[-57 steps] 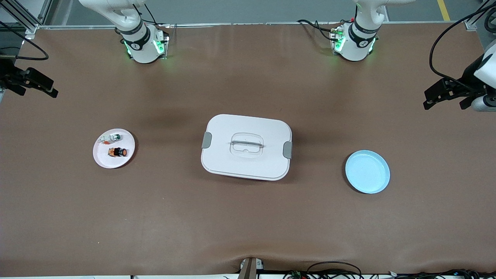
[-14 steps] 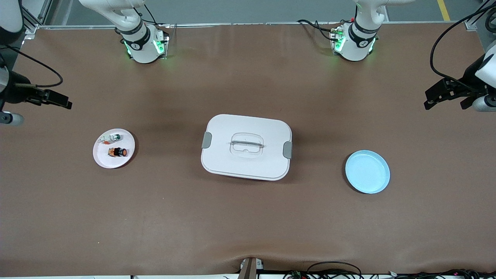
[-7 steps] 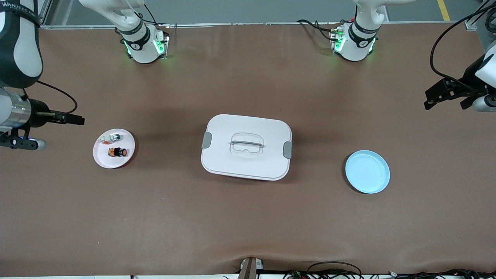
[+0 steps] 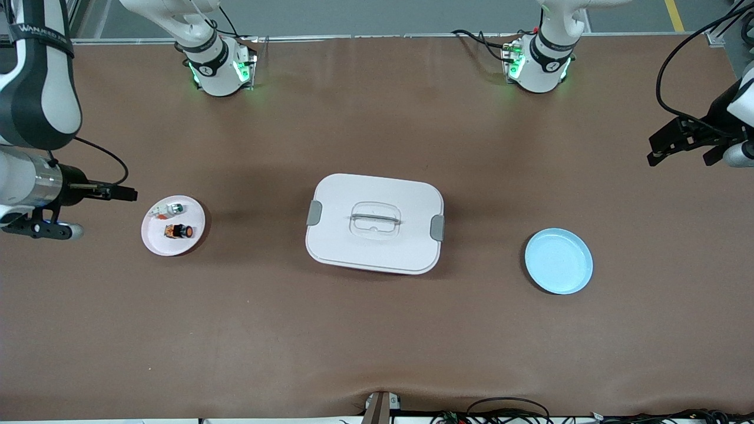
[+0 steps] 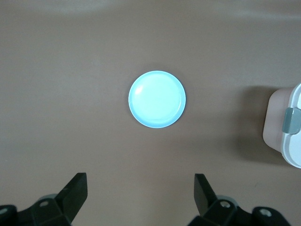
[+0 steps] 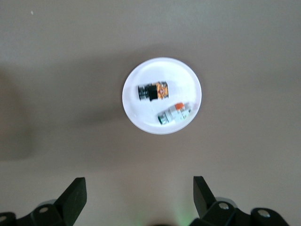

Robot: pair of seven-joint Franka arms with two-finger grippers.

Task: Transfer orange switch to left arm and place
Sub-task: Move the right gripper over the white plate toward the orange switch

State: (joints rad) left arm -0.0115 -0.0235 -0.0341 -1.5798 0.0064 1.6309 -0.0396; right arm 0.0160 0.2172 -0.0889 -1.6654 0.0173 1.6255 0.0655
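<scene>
Table point(image 4: 377, 330): brown sheet, grey floor past its top edge.
Box point(image 4: 374, 223): middle of table.
Orange switch point(image 4: 178, 231): on pink plate point(image 4: 158, 241), right arm's end.
Blue plate point(image 4: 558, 261): left arm's end.
Right gripper point(image 6: 140, 197): spread, above pink plate's outer side.
Left gripper point(image 5: 141, 190): spread, empty, waiting at table's end.

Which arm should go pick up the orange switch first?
Right: the right gripper hangs open beside the pink plate holding the orange switch. The left gripper waits at the blue plate's end.
</scene>
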